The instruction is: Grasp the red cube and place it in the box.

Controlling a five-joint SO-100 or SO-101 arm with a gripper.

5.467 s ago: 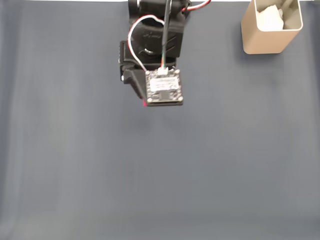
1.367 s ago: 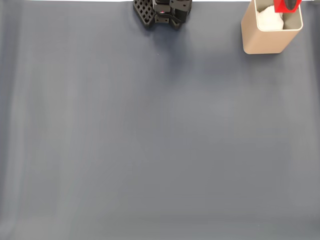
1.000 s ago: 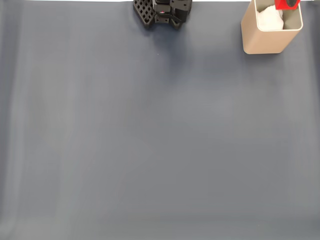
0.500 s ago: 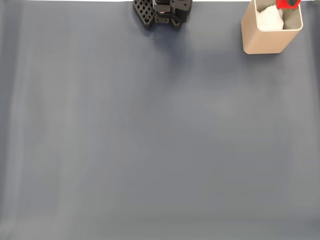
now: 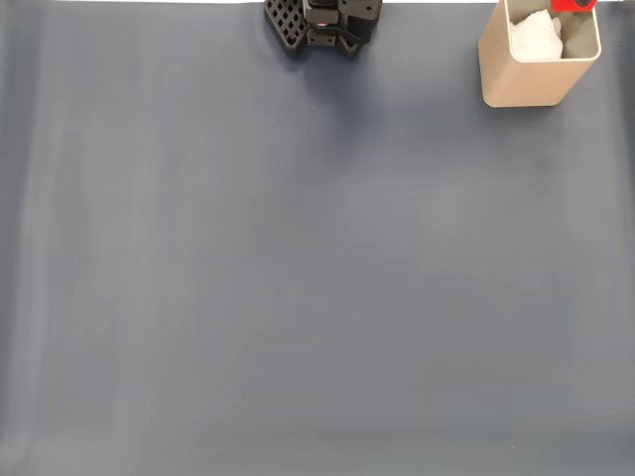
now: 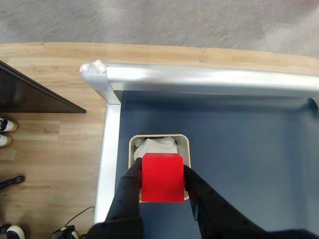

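Note:
In the wrist view my gripper [image 6: 162,170] is shut on the red cube [image 6: 162,178], its black fingers [image 6: 130,186] pressing the cube's left and right sides. The cube hangs directly above the beige box [image 6: 132,145], covering most of the opening. Something white and crumpled [image 6: 158,147] lies inside the box. In the fixed view the box [image 5: 526,79] stands at the top right of the mat, and a sliver of the red cube [image 5: 573,4] shows at the picture's top edge above the box's far right corner.
The arm's black base [image 5: 322,25] sits at the top middle of the dark blue mat [image 5: 298,278]. In the wrist view a silver table rim [image 6: 209,79] runs just beyond the box, with wooden floor [image 6: 50,144] past it.
Earlier the gripper was down on the mat at the cube. Over the last second the held cube has drifted slightly toward the fixed view's top edge above the box.

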